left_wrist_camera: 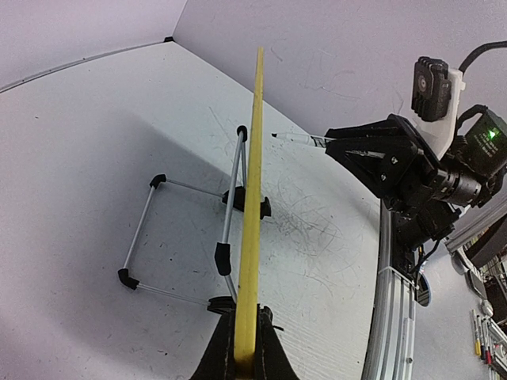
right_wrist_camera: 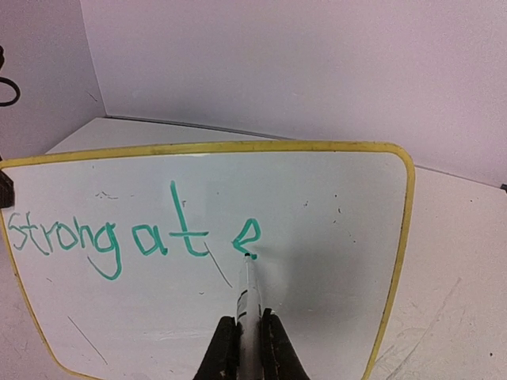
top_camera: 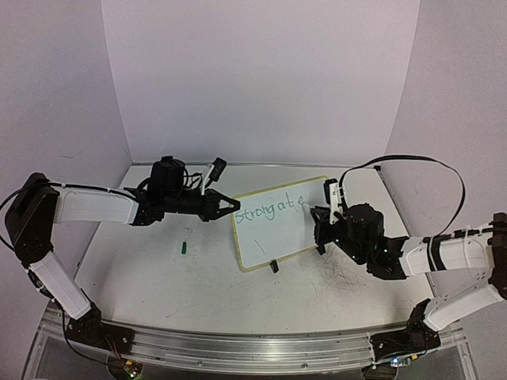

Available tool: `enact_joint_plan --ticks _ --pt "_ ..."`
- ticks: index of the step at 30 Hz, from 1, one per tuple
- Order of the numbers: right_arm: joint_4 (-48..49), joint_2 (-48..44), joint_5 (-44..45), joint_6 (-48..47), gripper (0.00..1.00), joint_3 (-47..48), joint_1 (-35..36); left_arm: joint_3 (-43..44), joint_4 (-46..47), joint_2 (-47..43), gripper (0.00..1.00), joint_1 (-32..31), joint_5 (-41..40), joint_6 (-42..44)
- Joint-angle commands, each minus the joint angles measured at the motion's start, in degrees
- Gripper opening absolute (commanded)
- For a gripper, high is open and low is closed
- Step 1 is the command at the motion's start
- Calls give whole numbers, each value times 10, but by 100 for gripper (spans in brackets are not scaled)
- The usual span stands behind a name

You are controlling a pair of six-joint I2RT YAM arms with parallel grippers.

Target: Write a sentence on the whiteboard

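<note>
The whiteboard stands tilted on the table, with a pale-yellow frame. In thin green marker the sentence reads "strong at e" on one line. My left gripper is shut on the board's left edge. In the left wrist view the whiteboard shows edge-on between that gripper's jaws. My right gripper is shut on a slim white marker. The marker's tip touches the whiteboard at the foot of the "e". From above, the right gripper sits at the board's right side.
A small green marker cap lies on the table left of the board. A wire stand with black feet props the board from behind. White walls close in the back and sides. A metal rail runs along the near edge.
</note>
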Motion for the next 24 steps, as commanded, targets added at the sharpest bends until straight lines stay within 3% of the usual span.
enact_joint_plan --ticks 1,24 --pt "21 -2 21 -6 0 19 -5 13 22 -25 0 0 -16 20" --pt "28 31 41 -3 0 50 -13 13 22 -27 0 -2 -16 22"
